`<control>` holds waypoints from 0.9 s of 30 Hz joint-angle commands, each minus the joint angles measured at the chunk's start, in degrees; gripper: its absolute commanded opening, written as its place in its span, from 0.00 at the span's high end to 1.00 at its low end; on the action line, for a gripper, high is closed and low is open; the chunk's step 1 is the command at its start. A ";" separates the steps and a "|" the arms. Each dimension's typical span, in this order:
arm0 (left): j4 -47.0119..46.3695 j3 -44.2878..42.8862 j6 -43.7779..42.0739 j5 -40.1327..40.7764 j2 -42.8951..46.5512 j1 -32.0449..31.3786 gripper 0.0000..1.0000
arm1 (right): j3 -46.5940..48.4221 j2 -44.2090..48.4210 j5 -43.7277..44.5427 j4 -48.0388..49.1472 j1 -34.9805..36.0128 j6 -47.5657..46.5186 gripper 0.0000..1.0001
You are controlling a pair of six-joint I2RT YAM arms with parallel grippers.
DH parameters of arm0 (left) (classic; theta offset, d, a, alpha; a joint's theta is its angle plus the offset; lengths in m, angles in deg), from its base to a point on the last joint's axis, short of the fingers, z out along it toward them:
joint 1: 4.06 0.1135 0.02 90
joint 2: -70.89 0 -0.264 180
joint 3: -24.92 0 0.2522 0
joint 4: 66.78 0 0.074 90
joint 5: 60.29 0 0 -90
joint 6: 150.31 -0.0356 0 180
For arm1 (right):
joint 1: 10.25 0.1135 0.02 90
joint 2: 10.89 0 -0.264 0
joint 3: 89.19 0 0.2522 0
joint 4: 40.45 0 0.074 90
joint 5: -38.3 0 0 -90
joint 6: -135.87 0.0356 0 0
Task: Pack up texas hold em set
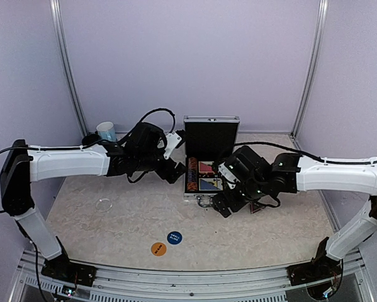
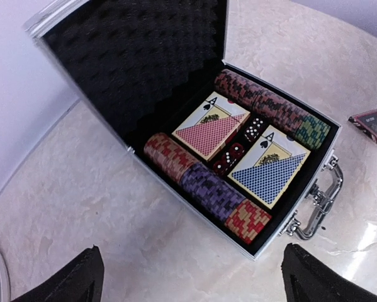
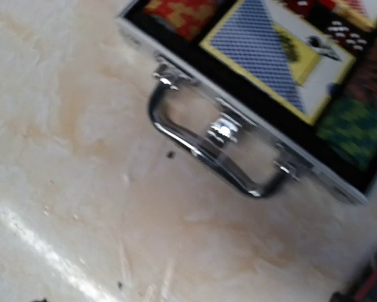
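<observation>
Chip stacks (image 2: 208, 187) and both card decks (image 2: 211, 128) are already in the case (image 2: 189, 209). It sits mid-table with its lid up at the far side and its handle (image 3: 204, 148) facing the robot.

Four pieces are loose on the table, counting the pale round disc at the left. The dark triangular marker (image 2: 367, 124) is just off the case's right end. The blue button (image 1: 174, 237) and orange button (image 1: 158, 249) are well apart from the case on the near side, roughly between the two arms.

The left gripper (image 2: 193, 264) hangs just off the case's left side, fingers spread wide with nothing between them. The right gripper (image 1: 223, 206) is well above the table just in front of the handle, also apart and empty as far as the views show.

The marker is the bit that matters for the next move. It's to the right of the right gripper, close in beside that arm's wrist, and the left arm would have to cross the whole case to reach it, so it's the right arm's job. The buttons are a closer call. They're toward the bases and a bit left of the right gripper, and neither arm is obviously nearer.
</observation>
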 commanded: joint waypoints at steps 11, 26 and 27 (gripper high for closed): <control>11.11 13.70 35.03 22.71 25.75 -3.23 0.01 | 24.03 -26.81 -10.68 -9.57 6.09 -10.30 0.06; 14.95 20.83 41.32 25.64 39.51 -1.27 0.01 | 37.20 -40.58 -23.66 -13.07 11.75 -9.44 0.23; 15.02 20.96 41.32 25.72 39.46 -1.27 0.01 | 36.67 -40.47 -24.47 -12.38 11.87 -9.15 0.23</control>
